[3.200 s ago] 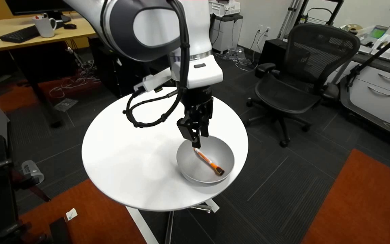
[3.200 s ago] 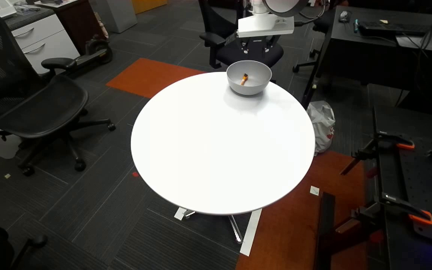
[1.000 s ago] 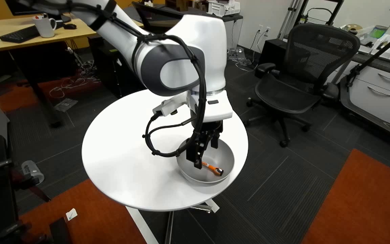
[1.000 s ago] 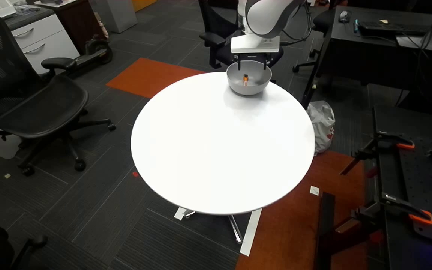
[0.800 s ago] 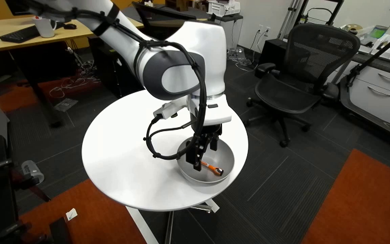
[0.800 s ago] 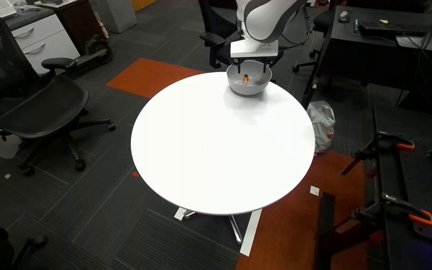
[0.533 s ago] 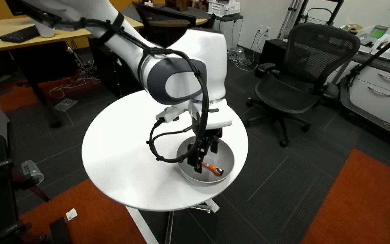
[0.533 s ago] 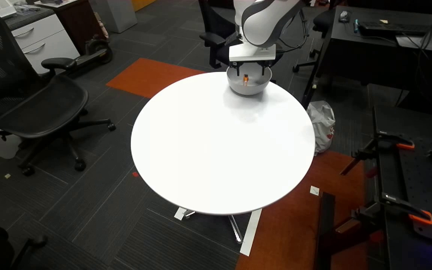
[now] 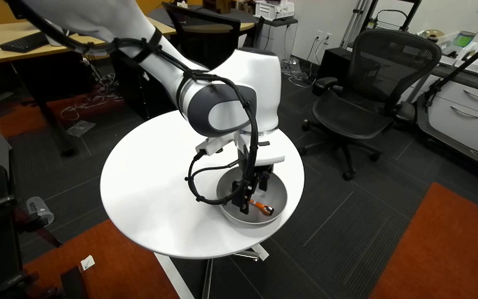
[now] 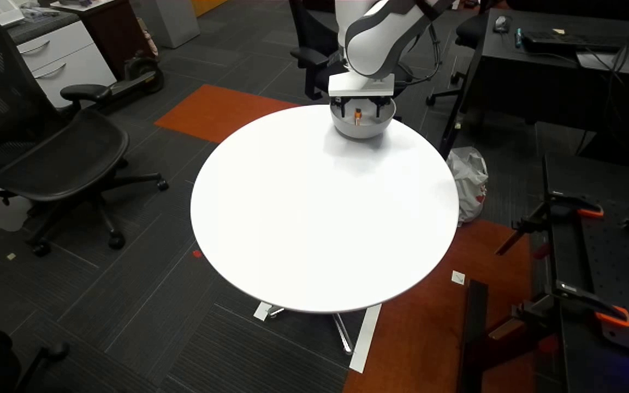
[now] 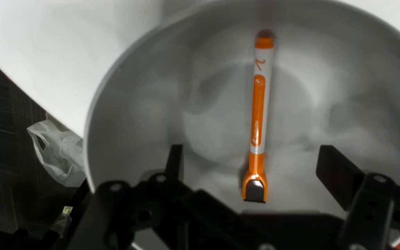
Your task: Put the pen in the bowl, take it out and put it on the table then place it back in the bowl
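Inside the light-grey bowl (image 11: 134,104) lies the pen (image 11: 259,111), resting loose and clear of both fingers (image 11: 175,161). Its long axis runs almost straight up and down the wrist view; the flared end points to the bottom of that view, the narrow end to the top. Both ends reach past the round base and over the sloping wall. The axis crosses the line between the fingers at close to a right angle.

Appearance of the pen: slim, straight barrel in white and orange, with a long orange oval panel bearing marks too small to read. An orange squiggle sits on the white near the narrow end, which is orange. The flared end is orange with a glossy dark inset.

Fingers: set wide apart; the flared end shows between them in the wrist view, with a gap on either side. Whether they touch the bowl cannot be told.

Arm (image 9: 226,114): white with dark-grey trim. It enters from the upper left in an exterior view, bends, and descends so that the fingers point downward within the bowl's rim. A black cable (image 9: 256,139) loops along its lower part. Both exterior views show the bowl upright near the edge of the white surface (image 10: 314,218).
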Robot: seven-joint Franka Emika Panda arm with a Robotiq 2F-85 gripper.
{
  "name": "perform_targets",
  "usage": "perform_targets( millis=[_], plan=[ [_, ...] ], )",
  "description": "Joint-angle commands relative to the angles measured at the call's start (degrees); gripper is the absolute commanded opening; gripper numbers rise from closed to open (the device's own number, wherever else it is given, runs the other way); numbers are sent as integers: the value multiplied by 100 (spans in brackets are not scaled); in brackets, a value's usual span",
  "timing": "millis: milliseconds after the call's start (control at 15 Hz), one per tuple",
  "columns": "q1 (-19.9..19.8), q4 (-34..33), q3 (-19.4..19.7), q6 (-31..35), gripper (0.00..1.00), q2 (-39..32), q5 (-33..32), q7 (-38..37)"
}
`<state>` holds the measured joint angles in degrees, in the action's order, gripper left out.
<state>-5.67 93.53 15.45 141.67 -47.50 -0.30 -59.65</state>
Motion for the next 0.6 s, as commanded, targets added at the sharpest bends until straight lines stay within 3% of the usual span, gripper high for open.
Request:
perform_targets(
  millis=[0,533],
  plan=[
    [-131,-242,-110,-35,66,-162,247,223],
    [-185,-292,-122,-40,5,-219,403,240]
  ],
)
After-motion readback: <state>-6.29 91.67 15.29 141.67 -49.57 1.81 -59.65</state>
